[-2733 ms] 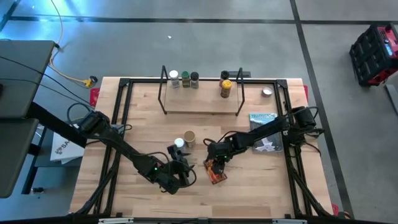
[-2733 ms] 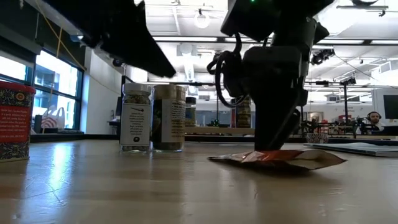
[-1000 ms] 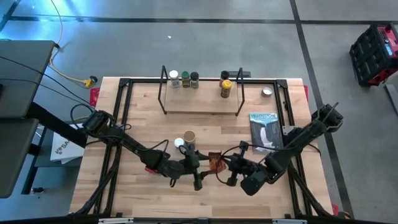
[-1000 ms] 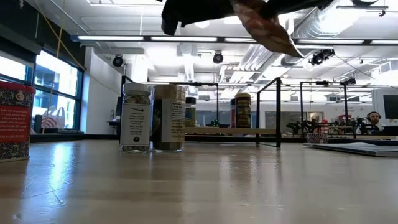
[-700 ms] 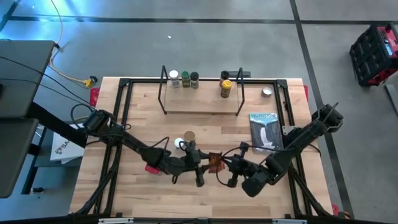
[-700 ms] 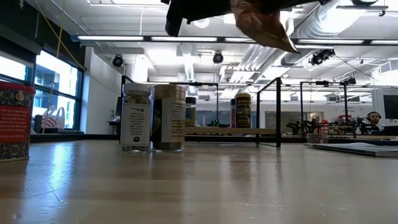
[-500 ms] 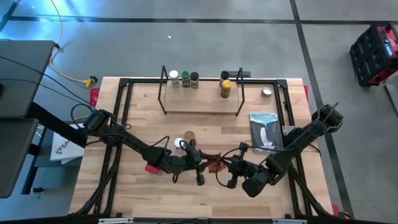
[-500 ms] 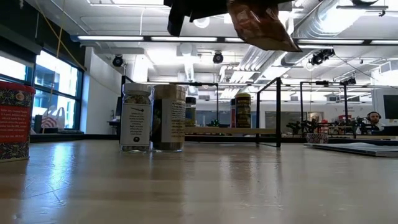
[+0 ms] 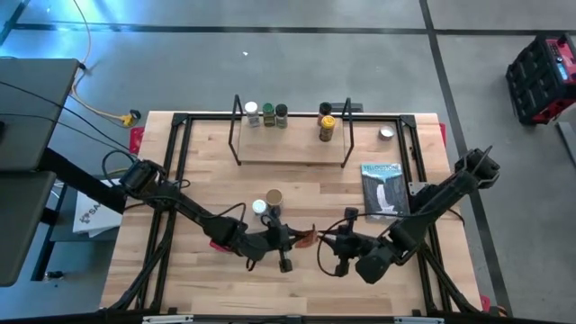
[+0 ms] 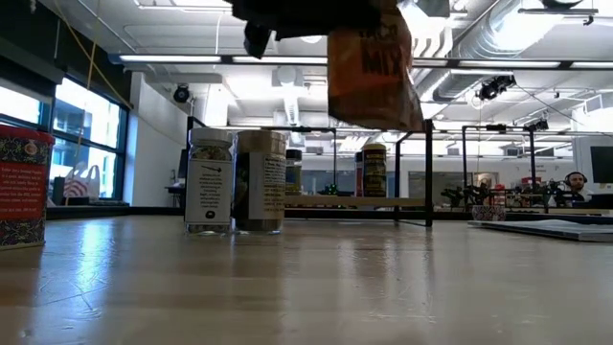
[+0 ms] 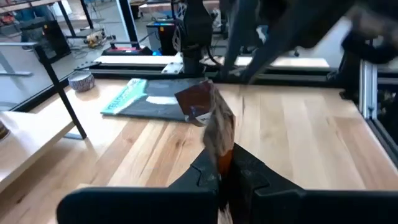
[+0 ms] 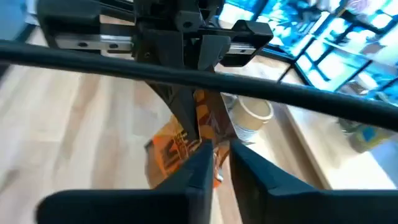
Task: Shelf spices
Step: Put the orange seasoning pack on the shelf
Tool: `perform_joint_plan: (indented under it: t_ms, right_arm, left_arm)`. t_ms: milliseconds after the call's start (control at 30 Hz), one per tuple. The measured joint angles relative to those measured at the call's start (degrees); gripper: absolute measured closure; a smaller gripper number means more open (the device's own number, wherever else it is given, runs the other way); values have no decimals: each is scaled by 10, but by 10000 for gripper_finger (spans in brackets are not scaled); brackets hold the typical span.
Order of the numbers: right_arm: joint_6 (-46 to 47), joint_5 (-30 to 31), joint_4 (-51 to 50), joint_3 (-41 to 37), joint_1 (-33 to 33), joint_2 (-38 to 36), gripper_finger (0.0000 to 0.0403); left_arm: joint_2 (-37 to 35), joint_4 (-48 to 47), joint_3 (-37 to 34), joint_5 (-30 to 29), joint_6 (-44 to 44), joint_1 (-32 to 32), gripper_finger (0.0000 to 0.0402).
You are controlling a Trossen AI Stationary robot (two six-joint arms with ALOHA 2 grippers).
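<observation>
1. You have the brown packet in mid-air over the front-middle of the bench, held by the left gripper alone.
2. Left gripper: jaws closed tight on the packet's edge; the left wrist view shows the packet sticking out past the fingertips.
3. Right gripper: jaws nearly closed, but opening and no longer clamped on the packet.
4. The shelf is well apart at the back, already carrying several jars. A white-lidded jar and a tan jar stand on the bench just behind the left gripper.
5. Risk: the right arm pulls away before its jaws are clear, and the packet tears or rips free.
6. Risk: the left gripper releases too early, and the packet drops flat onto the bench.
7. Risk: the left arm swings back low and clips the two jars behind it.
8. Risk: the floppy packet folds over and won't stand on the shelf.
</observation>
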Motion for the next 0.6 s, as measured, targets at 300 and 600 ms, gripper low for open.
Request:
perform_joint_plan:
  t_ms: [300, 600]
  right_arm:
    - [45, -132, -20, 0, -20, -45, 250]
    - [105, -174, -98, 0, -46, -23, 197]
  left_arm:
    - [-1, -9, 0, -13, 36, -11, 400]
    - [-5, -10, 0, 16, 86, -36, 398]
